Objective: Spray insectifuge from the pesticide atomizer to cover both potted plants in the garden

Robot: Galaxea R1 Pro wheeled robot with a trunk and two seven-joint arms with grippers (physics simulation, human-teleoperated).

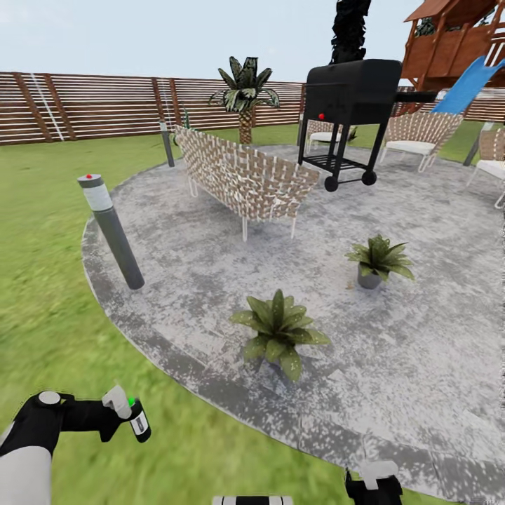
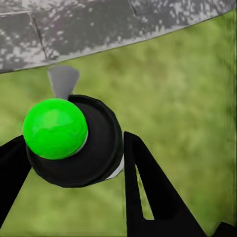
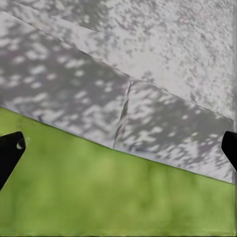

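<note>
Your left claw (image 1: 125, 415) is clamped on the pesticide atomizer (image 1: 138, 421) — low at the left of the head view, out over the lawn (image 1: 42, 294) just short of the patio edge. Along the left wrist view, the dark bottle (image 2: 94, 148) sits between the two black fingers (image 2: 148, 192) with a bright green ball (image 2: 55, 128) on its top. Your right claw (image 3: 118, 148) stands wide apart and holds nothing; its tips show at the two sides of the right wrist view, over the seam where grass meets paving.

From large to small: the round mottled grey patio (image 1: 421, 337) fills the middle of the garden, ringed by lawn and backed by a brown slatted fence (image 1: 91, 105). On it stand a woven bench (image 1: 245, 179), a black grill (image 1: 351, 105) and woven chairs (image 1: 421, 137); a palm (image 1: 245, 91) rises behind. A grey bollard lamp (image 1: 112, 231) leans at the patio's left rim. Both potted plants sit on the paving — the nearer plant (image 1: 279, 331) ahead of you, the farther plant (image 1: 380, 261) beyond it to the right, well apart.
</note>
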